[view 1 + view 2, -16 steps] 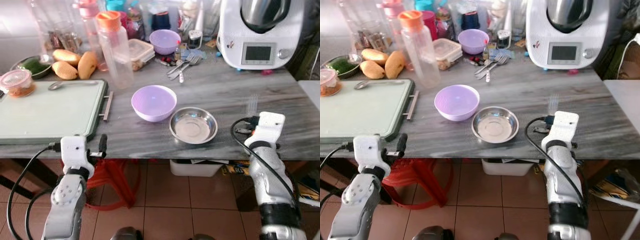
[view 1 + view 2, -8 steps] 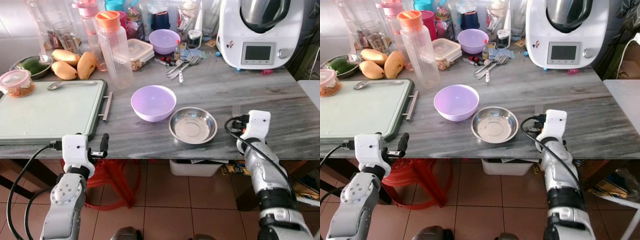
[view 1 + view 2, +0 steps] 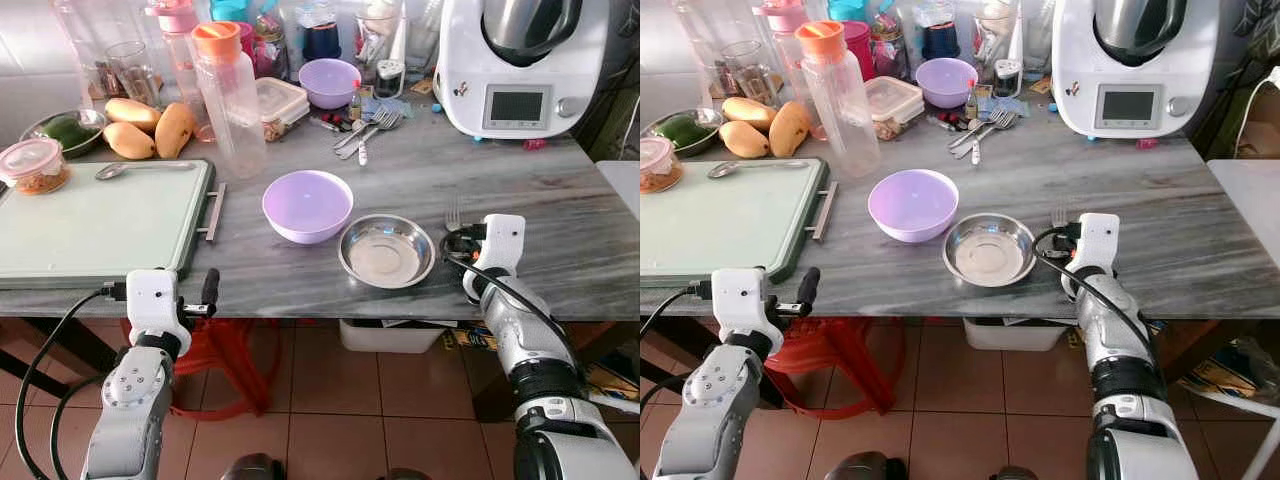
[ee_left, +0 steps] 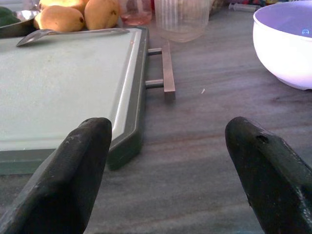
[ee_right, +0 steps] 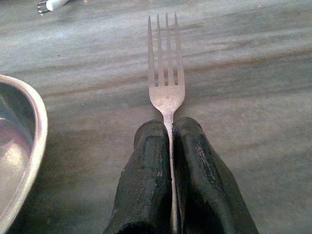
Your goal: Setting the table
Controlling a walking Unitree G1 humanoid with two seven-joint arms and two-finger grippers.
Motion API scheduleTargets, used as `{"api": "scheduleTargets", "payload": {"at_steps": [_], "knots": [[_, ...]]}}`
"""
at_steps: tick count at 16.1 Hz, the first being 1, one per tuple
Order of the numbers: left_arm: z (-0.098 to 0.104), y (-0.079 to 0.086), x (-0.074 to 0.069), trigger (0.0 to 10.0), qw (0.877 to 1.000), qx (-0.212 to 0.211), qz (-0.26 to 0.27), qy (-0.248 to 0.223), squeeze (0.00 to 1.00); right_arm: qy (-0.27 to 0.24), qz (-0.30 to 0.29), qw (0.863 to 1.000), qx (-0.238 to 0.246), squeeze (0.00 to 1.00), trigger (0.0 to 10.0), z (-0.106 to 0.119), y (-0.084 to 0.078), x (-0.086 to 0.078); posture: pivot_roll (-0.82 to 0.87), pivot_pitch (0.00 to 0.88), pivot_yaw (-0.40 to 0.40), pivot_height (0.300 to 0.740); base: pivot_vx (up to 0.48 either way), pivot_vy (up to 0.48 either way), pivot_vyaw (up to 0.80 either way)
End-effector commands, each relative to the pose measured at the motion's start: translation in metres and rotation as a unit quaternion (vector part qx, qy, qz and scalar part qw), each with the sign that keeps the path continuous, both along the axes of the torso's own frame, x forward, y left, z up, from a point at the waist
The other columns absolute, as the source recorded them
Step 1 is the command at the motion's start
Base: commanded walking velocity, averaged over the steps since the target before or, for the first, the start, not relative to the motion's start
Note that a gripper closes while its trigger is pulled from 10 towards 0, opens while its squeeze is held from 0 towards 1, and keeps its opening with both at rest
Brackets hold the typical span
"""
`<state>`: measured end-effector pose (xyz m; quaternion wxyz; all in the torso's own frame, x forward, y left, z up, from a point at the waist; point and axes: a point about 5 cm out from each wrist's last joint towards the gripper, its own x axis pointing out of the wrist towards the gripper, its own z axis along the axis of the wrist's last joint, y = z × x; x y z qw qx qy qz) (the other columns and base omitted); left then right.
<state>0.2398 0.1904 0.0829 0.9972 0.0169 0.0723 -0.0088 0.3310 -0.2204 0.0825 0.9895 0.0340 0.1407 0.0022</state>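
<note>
The right claw [image 5: 170, 161] pinches a thin silver metal fork [image 5: 166, 73] by its handle, lower right beside the round steel dish [image 3: 386, 250]. Light, stiff and slippery; a flat-handle grip suits it. The left claw [image 4: 165, 165] hangs spread at the grey marble worktop [image 3: 560, 190] edge.

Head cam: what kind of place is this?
Likely a home kitchen: grey marble counter, white cooking machine, mangoes beside a green cutting board. Right pincer holds a fork.

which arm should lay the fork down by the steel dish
Right: its end effector already grips the fork just beside the steel dish. The left end effector is open, near the cutting board.
</note>
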Motion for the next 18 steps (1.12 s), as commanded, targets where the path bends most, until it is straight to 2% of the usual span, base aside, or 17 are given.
{"api": "scheduleTargets", "payload": {"at_steps": [1, 2, 3, 5, 6, 7, 18], "knots": [[0.002, 0.0, 0.001, 10.0, 1.0, 0.002, -0.001, -0.001, 0.0, 0.017, 0.012, 1.0, 0.0, 0.0, 10.0, -0.008, 0.003, -0.002, 0.01, 0.023, 0.056, 0.74, 0.0, 0.0, 0.0], [0.002, -0.001, 0.001, 10.0, 1.0, 0.001, 0.0, -0.002, 0.0, 0.016, 0.013, 1.0, 0.001, 0.0, 10.0, -0.008, 0.002, -0.002, 0.01, 0.024, 0.056, 0.74, 0.0, 0.0, 0.0], [0.002, -0.002, 0.001, 10.0, 1.0, -0.001, 0.0, -0.002, 0.0, 0.014, 0.015, 1.0, 0.004, 0.14, 10.0, -0.008, 0.002, -0.001, 0.01, 0.026, 0.056, 0.74, 0.0, 0.0, 0.0], [0.002, -0.003, 0.001, 10.0, 1.0, -0.001, -0.002, -0.002, 0.0, 0.013, 0.02, 1.0, 0.008, 0.73, 10.0, -0.008, 0.003, 0.0, 0.01, 0.026, 0.056, 0.74, 0.0, 0.0, 0.0], [0.002, -0.003, 0.002, 10.0, 1.0, -0.001, -0.002, -0.002, 0.0, 0.013, 0.021, 1.0, 0.009, 0.81, 10.0, -0.008, 0.004, 0.0, 0.01, 0.026, 0.056, 0.74, 0.0, 0.0, 0.0], [0.002, -0.003, 0.002, 10.0, 1.0, -0.001, -0.002, -0.002, 0.0, 0.012, 0.024, 1.0, 0.01, 1.0, 10.0, -0.008, 0.005, 0.0, 0.01, 0.024, 0.056, 0.74, 0.0, 0.0, 0.0], [0.002, -0.007, 0.005, 10.0, 1.0, -0.004, -0.002, -0.005, 0.0, 0.018, 0.061, 0.998, 0.029, 1.0, 10.0, -0.014, 0.017, 0.004, 0.0, 0.017, 0.052, 0.74, 0.0, 0.0, 0.0]]}}
